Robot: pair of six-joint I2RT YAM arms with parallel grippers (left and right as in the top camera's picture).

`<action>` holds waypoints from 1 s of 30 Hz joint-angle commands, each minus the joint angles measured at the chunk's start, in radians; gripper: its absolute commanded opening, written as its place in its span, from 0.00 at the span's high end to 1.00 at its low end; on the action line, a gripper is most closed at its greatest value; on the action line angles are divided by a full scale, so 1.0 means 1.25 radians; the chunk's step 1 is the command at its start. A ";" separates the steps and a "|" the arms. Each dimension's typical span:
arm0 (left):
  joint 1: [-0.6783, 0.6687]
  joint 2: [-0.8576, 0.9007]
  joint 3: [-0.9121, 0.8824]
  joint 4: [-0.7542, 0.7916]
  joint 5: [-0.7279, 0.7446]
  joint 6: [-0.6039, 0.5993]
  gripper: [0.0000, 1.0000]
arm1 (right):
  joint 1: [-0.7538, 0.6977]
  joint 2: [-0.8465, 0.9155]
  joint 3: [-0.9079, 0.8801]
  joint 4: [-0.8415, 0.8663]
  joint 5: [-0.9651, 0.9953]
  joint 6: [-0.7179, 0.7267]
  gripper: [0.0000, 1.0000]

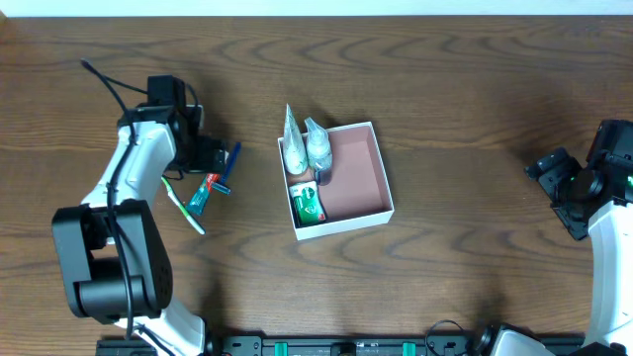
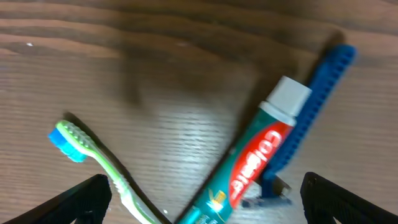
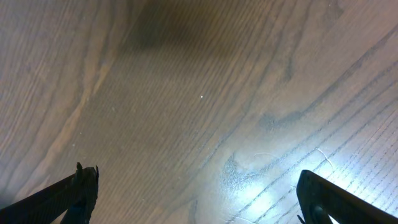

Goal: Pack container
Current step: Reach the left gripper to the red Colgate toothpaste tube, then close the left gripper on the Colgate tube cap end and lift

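The left claw point(image 2: 208, 202) is wide open and holds nothing. It hangs over the toothpaste point(image 2: 255, 155), between the green toothbrush point(image 2: 99, 158) and the blue razor point(image 2: 314, 99). The right claw point(image 3: 202, 196) is wide open too, above the desk point(image 3: 186, 93). The container point(image 1: 385, 178) sits mid-desk, well apart from both.

The container point(image 1: 361, 173) sits mid-table point(image 1: 465, 99), holding a squeeze tube point(image 1: 292, 148) and a bottle point(image 1: 317, 146) side by side at its 10 o'clock corner and a small box point(image 1: 308, 205) at 7 o'clock, while well apart at its 9 o'clock lie a razor point(image 1: 228, 166), a toothpaste tube point(image 1: 205, 194) touching it, and a toothbrush point(image 1: 183, 206) at 8 o'clock of both
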 commanded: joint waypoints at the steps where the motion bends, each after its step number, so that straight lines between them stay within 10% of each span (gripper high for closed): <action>1: 0.002 0.017 0.013 0.008 0.002 0.006 0.02 | -0.003 0.001 0.007 -0.001 0.005 -0.009 0.01; 30: 0.017 0.104 0.011 0.077 0.032 0.047 0.02 | -0.003 0.001 0.007 -0.001 0.005 -0.009 0.01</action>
